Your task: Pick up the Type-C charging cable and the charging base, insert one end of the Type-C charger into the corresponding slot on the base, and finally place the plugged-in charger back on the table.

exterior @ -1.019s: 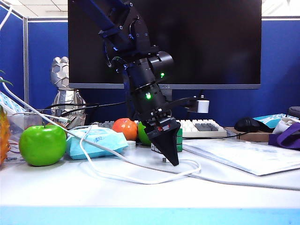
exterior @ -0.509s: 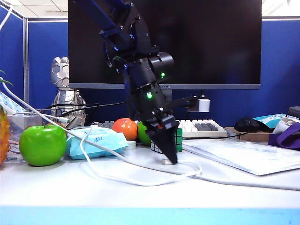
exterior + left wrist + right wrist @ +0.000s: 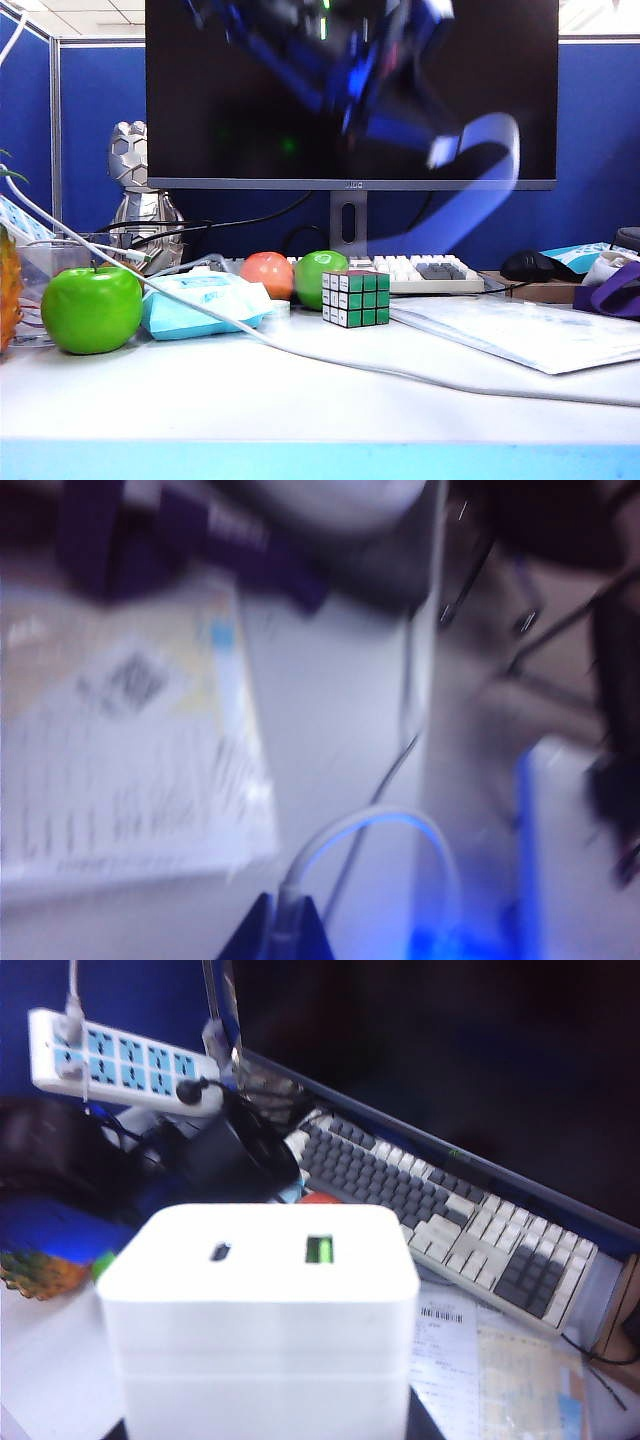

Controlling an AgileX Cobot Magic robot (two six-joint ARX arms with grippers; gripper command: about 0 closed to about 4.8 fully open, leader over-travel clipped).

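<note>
Exterior view first: only the left arm is up in front of the dark monitor (image 3: 350, 90), smeared into blue streaks, so its gripper cannot be picked out here. A pale arc (image 3: 470, 200) blurs across the lower right of the screen; what it is I cannot tell. Down on the white surface (image 3: 300, 400) a thicker white cable (image 3: 200, 310) runs from far left across towards the right. A green apple (image 3: 92, 308) sits near left, a pale blue packet (image 3: 205, 303) beside it, then an orange (image 3: 267, 275), a second green apple (image 3: 318, 278) and a Rubik's cube (image 3: 356, 297) in the middle. A sheet in a clear sleeve (image 3: 520, 335) lies to the right, a keyboard (image 3: 425, 272) behind it.

Left wrist view, heavily blurred: the left gripper (image 3: 282, 935) has its dark fingers (image 3: 258, 935) pressed together on the thin white charging cable (image 3: 380, 825), which loops up and curves back down above the surface. A printed sheet (image 3: 130, 770) lies below.

Right wrist view: the right gripper (image 3: 260, 1425) is hidden beneath the white charging base (image 3: 262, 1305), which fills the foreground, raised off the surface, two slots facing the camera. Whether the fingers clamp it I cannot tell. A power strip (image 3: 125, 1062) and the keyboard (image 3: 450, 1220) lie beyond
</note>
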